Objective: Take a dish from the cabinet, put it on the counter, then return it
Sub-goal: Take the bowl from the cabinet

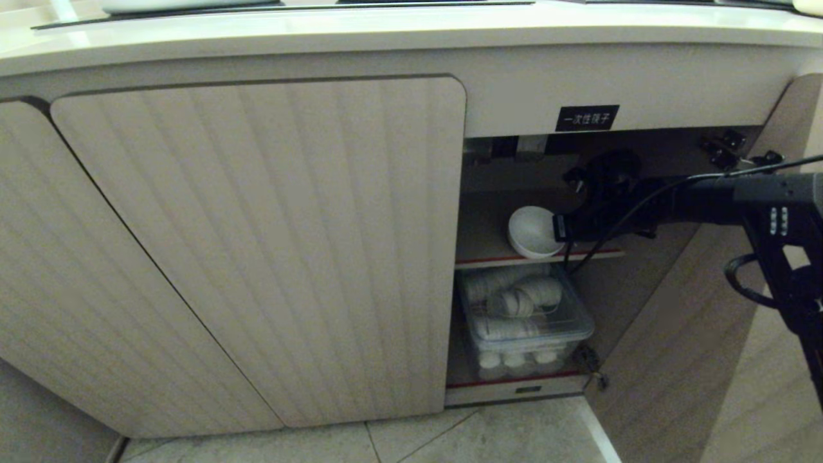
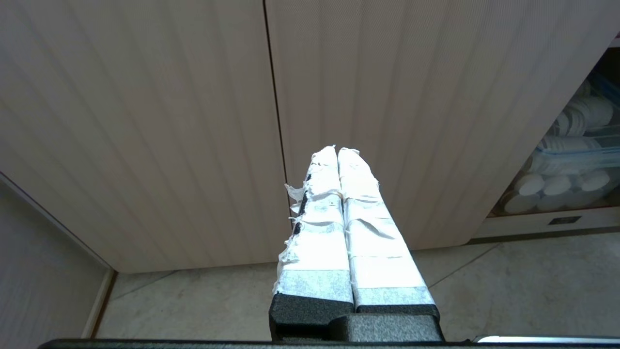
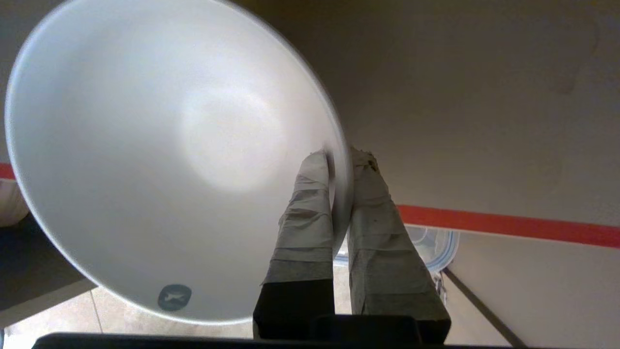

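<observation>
Right arm reaching in at a downward slant, right gripper point(image 3: 339, 162) with taped fingers point(image 3: 310, 213) pinched on the dish point(image 3: 160, 160) rim between them, left gripper point(image 2: 337, 151) idle, its taped fingers pressed together

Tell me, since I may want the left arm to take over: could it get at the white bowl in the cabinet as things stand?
Probably not easily. The left end effector faces the cabinet's closed ribbed door, and the right end effector already pinches the bowl rim inside the opening.

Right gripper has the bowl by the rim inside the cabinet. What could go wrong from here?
1. The right gripper pinches only the thin rim of the glossy bowl; it could slip or swing.
2. On the way out, the bowl may clip the closed door or the shelf's red edge.
</observation>
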{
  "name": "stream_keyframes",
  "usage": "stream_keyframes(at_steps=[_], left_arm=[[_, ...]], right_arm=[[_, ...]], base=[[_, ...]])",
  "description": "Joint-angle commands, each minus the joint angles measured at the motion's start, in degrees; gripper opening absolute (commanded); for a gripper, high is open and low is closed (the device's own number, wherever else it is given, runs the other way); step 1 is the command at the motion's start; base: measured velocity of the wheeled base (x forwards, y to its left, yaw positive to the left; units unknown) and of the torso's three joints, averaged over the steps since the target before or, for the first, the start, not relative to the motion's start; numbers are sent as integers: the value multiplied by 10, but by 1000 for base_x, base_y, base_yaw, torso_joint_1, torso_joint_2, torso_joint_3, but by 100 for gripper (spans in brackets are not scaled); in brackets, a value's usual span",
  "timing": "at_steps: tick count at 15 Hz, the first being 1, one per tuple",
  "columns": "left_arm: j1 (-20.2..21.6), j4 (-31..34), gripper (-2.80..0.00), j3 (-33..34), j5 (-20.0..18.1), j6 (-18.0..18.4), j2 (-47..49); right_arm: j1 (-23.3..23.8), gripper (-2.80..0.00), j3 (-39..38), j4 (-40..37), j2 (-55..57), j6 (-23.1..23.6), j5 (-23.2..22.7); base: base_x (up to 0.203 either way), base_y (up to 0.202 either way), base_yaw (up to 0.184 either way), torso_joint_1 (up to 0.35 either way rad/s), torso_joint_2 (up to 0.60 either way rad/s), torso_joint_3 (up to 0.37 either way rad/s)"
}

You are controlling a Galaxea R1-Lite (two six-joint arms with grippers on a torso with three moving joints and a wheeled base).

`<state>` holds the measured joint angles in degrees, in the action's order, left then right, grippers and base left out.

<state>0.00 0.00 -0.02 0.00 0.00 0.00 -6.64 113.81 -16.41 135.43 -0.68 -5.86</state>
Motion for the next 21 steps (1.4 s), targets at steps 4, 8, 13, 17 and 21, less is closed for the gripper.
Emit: stream_keyframes(at_steps=[4,8,13,17,21], left_arm=[[0,0,-280,0,0,0,0],[0,0,-280,0,0,0,0],[0,0,-280,0,0,0,0],[0,0,-280,0,-1,0,0],[0,0,-280,0,0,0,0]], right_arm=[[-1,-280,-1,-24,-12,-5,-3],[-1,-280,-1,-53,-25,-5,-4],[-1,-280,-2,-83,-36,-6,-5],[-1,-280,-1,-86,-39,-40,-5],[-1,-280,-2,-113,-51,-44,-21]], base=[[0,0,0,0,0,0],[0,0,0,0,0,0],[0,0,0,0,0,0],[0,0,0,0,0,0],[0,0,0,0,0,0]])
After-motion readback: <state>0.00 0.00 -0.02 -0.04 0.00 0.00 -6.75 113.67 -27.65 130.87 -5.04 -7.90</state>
